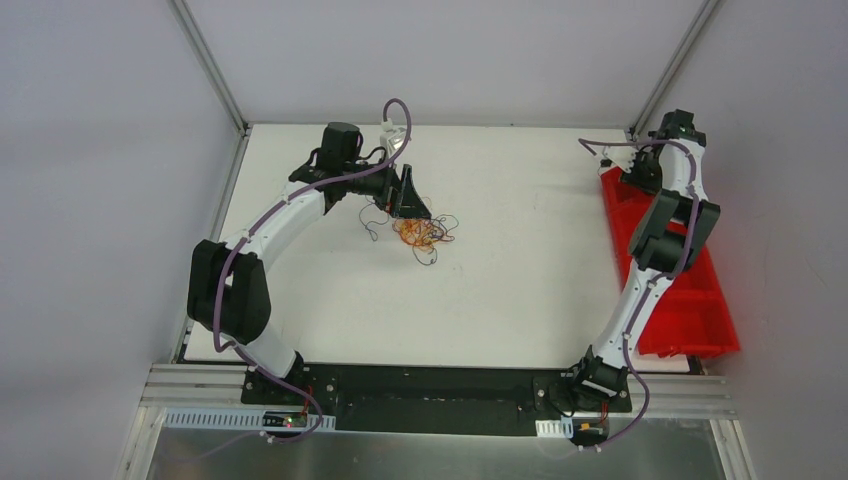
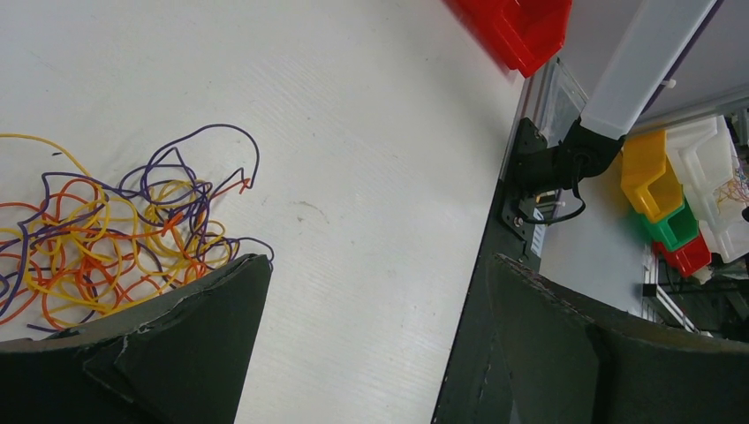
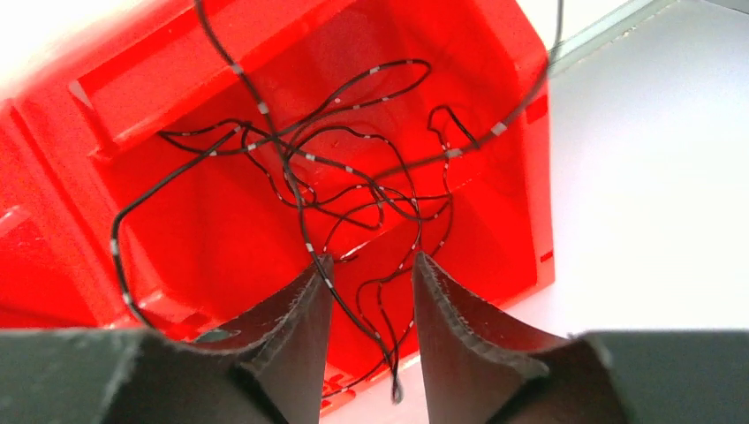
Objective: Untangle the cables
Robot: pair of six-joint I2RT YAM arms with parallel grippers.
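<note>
A tangle of thin orange, yellow, red and purple cables (image 1: 420,233) lies on the white table a little left of centre. My left gripper (image 1: 408,200) stands open just behind it. In the left wrist view the tangle (image 2: 106,238) is beside the left finger, and only bare table shows between the wide jaws of this gripper (image 2: 378,261). My right gripper (image 1: 622,165) hovers over the far end of the red bin (image 1: 700,300). Several black cables (image 3: 306,243) with white bands lie in the bin (image 3: 177,238). One strand hangs loose in the gap of the open right gripper (image 3: 372,258).
The red bin runs along the table's right edge. Aluminium frame posts stand at the back corners. In the left wrist view, small yellow (image 2: 649,172) and green (image 2: 676,225) bins sit beyond the table's near edge.
</note>
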